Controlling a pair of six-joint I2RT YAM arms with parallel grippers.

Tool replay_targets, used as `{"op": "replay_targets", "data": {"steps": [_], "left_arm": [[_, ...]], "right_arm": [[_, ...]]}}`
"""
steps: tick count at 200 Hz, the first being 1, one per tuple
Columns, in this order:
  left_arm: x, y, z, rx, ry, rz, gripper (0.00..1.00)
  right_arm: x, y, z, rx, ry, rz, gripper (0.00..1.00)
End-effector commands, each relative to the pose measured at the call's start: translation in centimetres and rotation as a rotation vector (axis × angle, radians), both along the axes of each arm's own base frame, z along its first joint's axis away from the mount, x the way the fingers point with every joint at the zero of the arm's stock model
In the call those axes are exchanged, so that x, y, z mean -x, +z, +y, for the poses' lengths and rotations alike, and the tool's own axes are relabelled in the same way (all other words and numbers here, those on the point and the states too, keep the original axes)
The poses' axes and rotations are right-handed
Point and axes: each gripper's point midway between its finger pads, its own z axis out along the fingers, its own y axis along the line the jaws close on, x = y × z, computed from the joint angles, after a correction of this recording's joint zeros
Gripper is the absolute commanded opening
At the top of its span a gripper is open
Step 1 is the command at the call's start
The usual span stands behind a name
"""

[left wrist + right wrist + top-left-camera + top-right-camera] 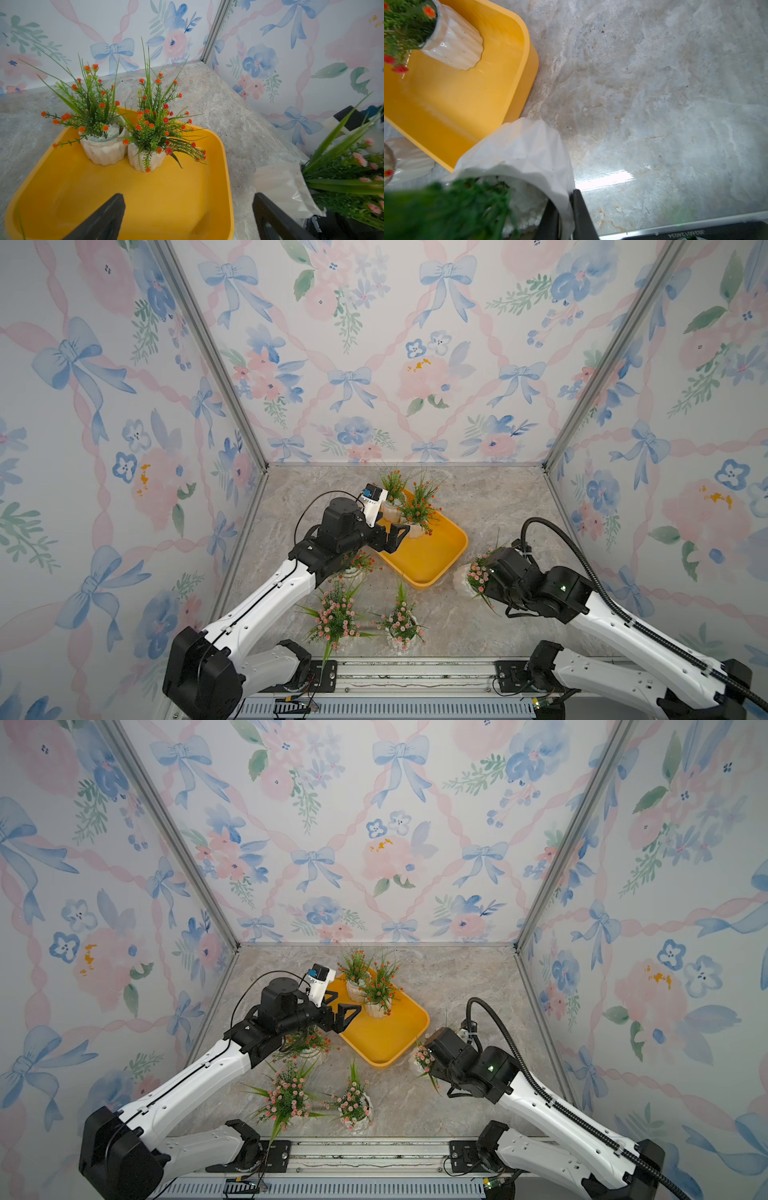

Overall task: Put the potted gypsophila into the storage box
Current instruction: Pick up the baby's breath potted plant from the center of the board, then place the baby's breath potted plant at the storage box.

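I am reaching my left arm forward across the table (498,497). My left claw (397,537) is hanging spread wide and empty over the left edge of the storage box (428,562), pointing toward the pots inside. I am bending my right arm low on the box's other side. There my right claw (566,207) is pinching the rim of a pink-flowered potted gypsophila (519,149), with one finger inside the pot and one outside. That pot is tilting just outside the box's rim, and I cannot tell whether it is touching the table.

The box is holding a far orange-red plant (104,151) and a near orange-red plant (145,160), standing upright close against each other at its far end. A third orange-red plant (355,566) is sitting on the table under my left forearm. A left pink plant (336,614) and a right pink plant (401,622) are standing near the front edge.

The box is showing glossy yellow-orange plastic, shallow, with rounded corners. The pots are gleaming white and ribbed, and white pebbly filler is showing in the one I hold. The leaves are spiking out thin and green. The table is shining like grey veined marble.
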Motion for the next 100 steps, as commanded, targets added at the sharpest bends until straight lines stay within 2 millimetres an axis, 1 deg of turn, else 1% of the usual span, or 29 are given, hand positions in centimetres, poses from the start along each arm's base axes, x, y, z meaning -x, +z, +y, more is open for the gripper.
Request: {"op": "replay_targets", "data": {"steps": [1, 19, 35, 52, 74, 93, 100], "left_arm": [[-1.8, 1.9, -0.2, -0.008, 0.010, -0.065, 0.98], [-2.8, 2.6, -0.8, -0.013, 0.004, -0.086, 0.98], [-3.7, 2.7, -0.9, -0.022, 0.015, -0.096, 0.98], [-4.8, 2.4, -1.0, -0.034, 0.021, -0.098, 0.98], [-6.0, 2.4, -0.9, -0.048, 0.037, -0.112, 0.98], [-7.1, 2.7, -0.6, -0.055, 0.053, -0.131, 0.98], [-7.5, 2.8, -0.5, -0.057, 0.059, -0.139, 0.98]], "right_arm": [[-2.8, 1.6, 2.7, -0.045, 0.104, -0.025, 0.04], [-4.2, 2.1, 3.6, -0.039, 0.137, -0.003, 0.03], [-5.5, 2.7, 4.3, -0.031, 0.157, -0.007, 0.03], [-7.1, 2.8, 5.1, -0.049, 0.175, -0.004, 0.03], [-9.2, 2.3, 5.0, -0.042, 0.159, 0.021, 0.04], [-10.7, 1.0, 4.6, -0.006, 0.144, 0.064, 0.04], [-11.1, 0.5, 4.8, -0.001, 0.147, 0.080, 0.03]]}}
